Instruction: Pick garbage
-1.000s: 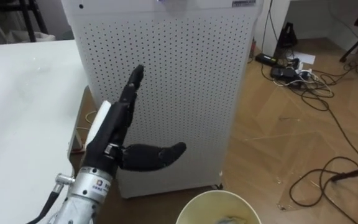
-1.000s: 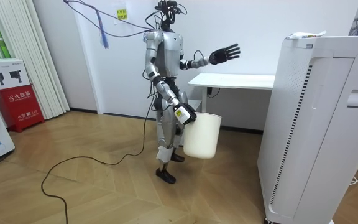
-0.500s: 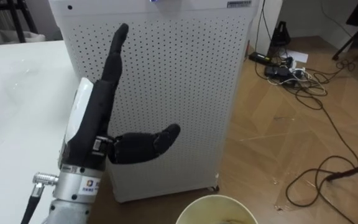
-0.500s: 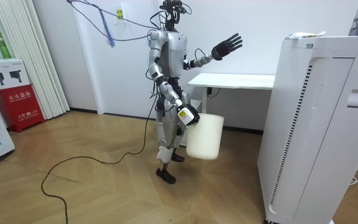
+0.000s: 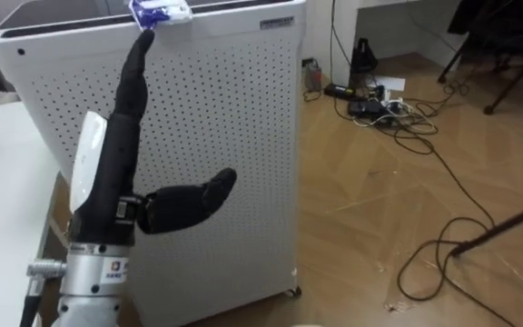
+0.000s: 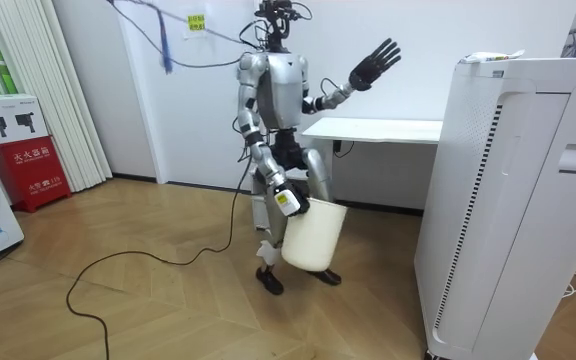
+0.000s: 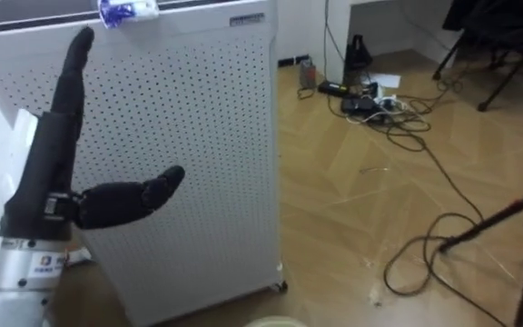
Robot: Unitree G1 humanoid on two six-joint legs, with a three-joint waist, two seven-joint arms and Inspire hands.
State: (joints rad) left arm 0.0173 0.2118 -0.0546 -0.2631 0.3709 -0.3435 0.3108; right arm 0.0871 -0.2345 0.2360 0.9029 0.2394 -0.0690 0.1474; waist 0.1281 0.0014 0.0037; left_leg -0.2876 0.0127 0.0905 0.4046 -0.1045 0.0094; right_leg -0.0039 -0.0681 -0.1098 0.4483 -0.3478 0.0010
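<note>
One wrapper (image 5: pixel 160 11): on top of the white unit (image 5: pixel 234 136), beyond the left fingertips.
Left hand (image 5: pixel 107 177): fingers straight, open, empty.
Right hand (image 6: pixel 286 200): fingers clasping bucket (image 6: pixel 313 240).

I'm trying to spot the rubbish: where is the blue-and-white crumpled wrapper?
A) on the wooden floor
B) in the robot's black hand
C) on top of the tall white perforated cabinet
C: the blue-and-white crumpled wrapper lies atop the tall white perforated cabinet; the open left hand holds nothing.
</note>
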